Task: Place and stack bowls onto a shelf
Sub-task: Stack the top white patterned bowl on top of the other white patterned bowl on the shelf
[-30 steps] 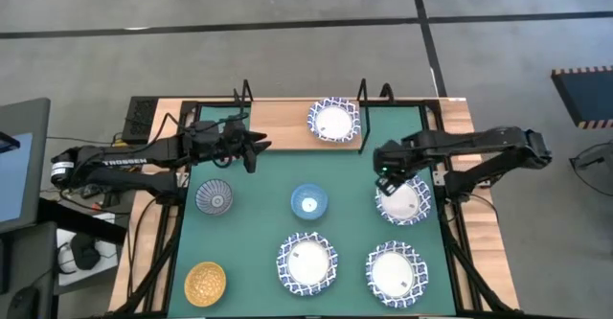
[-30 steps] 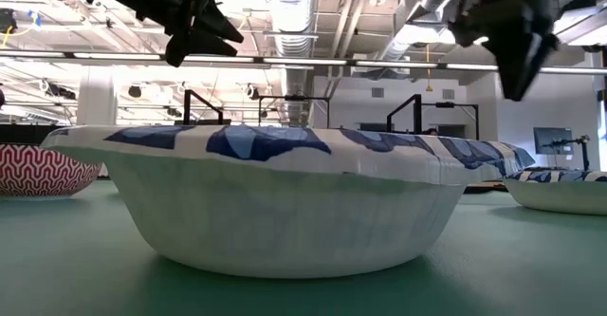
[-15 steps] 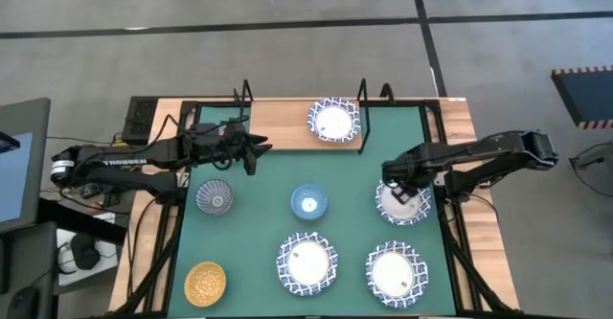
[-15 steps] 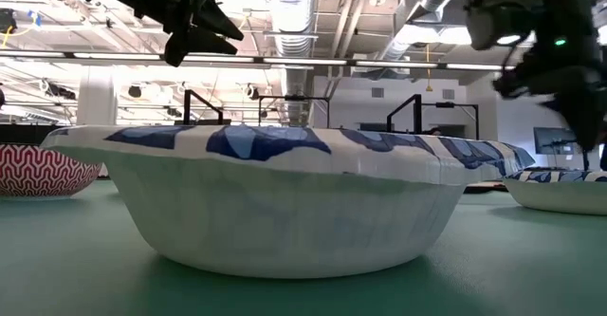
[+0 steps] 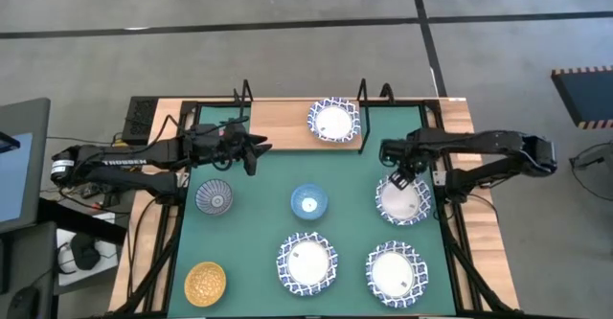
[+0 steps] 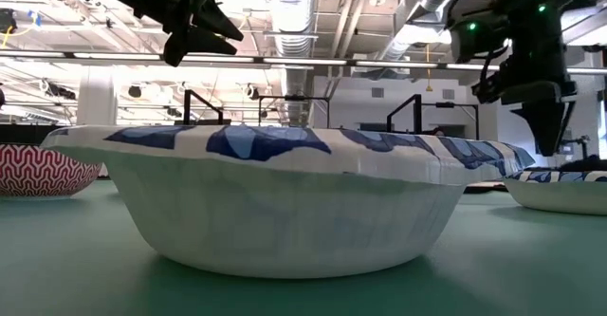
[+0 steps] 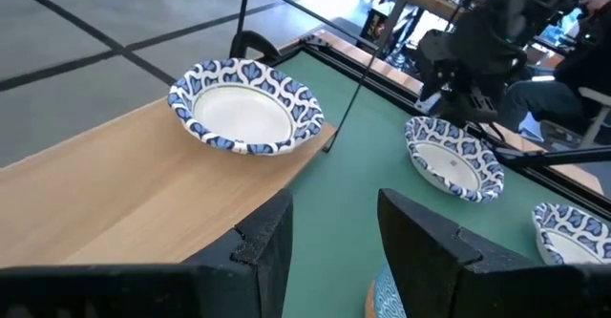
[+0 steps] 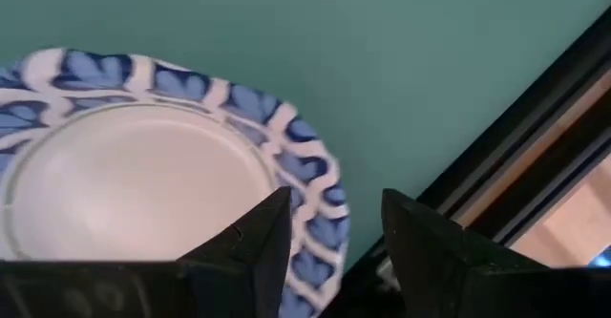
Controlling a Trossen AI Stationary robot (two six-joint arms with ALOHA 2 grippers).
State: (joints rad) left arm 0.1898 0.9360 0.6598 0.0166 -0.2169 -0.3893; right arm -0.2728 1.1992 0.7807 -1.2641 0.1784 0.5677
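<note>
The shelf [image 5: 278, 125] is a light-wood board on a black wire frame at the table's far side. One white blue-rimmed bowl [image 5: 332, 120] rests on its right end. Three more white bowls [image 5: 402, 204] [image 5: 307, 262] [image 5: 395, 272], a light blue bowl [image 5: 308, 202], a grey-blue patterned bowl [image 5: 215, 198] and a golden bowl [image 5: 205, 283] sit on the green mat. The grey-blue bowl's red outside [image 6: 38, 169] shows only in the low view. My right gripper [image 8: 334, 246] is open, just above the far rim [image 8: 310, 189] of the right-hand white bowl. My left gripper [image 7: 334, 232] hovers open near the shelf's near edge.
Black frame rails [image 5: 442, 180] run along the mat's right side, close to my right gripper. Upright wire posts [image 5: 362, 91] stand at the shelf's back. The shelf's left and middle parts [image 7: 143, 194] are bare wood. Open mat [image 5: 278, 170] lies between the arms.
My right gripper has moved toward the table's right edge and down, out over the right-hand white bowl, then back a little toward its far rim, and its wrist has turned. The bowls have kept their places.
</note>
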